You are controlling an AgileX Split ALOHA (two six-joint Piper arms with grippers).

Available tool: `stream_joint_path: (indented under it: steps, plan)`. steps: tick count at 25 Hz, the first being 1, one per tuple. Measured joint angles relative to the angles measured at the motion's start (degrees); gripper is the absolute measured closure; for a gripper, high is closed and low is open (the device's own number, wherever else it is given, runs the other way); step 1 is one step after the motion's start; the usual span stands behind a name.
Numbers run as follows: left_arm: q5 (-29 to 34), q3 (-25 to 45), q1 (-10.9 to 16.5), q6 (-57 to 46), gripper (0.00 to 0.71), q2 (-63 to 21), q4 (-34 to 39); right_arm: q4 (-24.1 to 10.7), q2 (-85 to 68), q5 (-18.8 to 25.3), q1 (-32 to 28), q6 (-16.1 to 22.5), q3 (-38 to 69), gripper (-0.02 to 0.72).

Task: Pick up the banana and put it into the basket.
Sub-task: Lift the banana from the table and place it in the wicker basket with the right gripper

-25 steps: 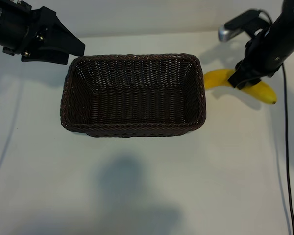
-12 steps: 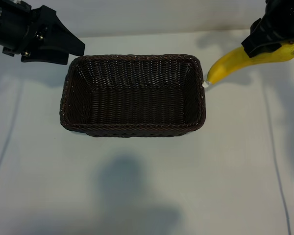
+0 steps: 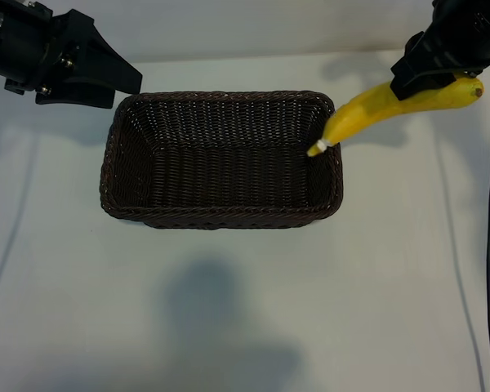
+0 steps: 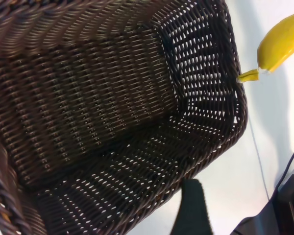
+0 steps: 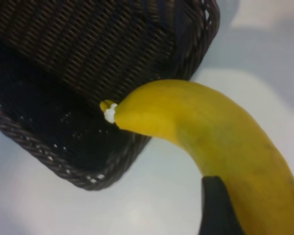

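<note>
- banana [image 3: 392, 104] is lifted off the table, long axis slanting down toward the basket [image 3: 220, 214] — stem tip just over the basket's right-end rim, rest of it still outside, to the right
- right gripper [image 3: 431, 72] clamped on the banana's upper part, nr the dark end, tilted steeply down; judged next: carry further over the basket interior
- left gripper [image 3: 106, 77] parked by the basket's far-left corner, fingers apart, holding nothing

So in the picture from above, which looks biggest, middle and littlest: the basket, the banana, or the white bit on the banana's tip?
1. The basket, by far the biggest.
2. The banana, held up by the right gripper, so it's nearer the camera.
3. The white bit, tiny.
</note>
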Motion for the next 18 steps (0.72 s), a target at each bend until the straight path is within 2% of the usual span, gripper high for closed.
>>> stream_joint_path:
  steps: [3,9,14,18]
  plan:
    - [0.00,0.00,0.00,0.00,0.137,0.00,0.00,2.45,0.00,-2.68,2.40,-0.11,0.00,0.287]
    - [0.00,0.00,0.00,0.00,0.137,0.00,0.00,5.36,1.71,-13.93,10.47,-0.22,0.00,0.288]
    - [0.00,0.00,0.00,0.00,0.137,0.00,0.00,5.67,6.67,-19.02,15.53,-0.23,0.00,0.288]
    - [0.00,0.00,0.00,0.00,0.137,0.00,0.00,7.27,10.40,-22.63,17.84,-0.28,0.00,0.288]
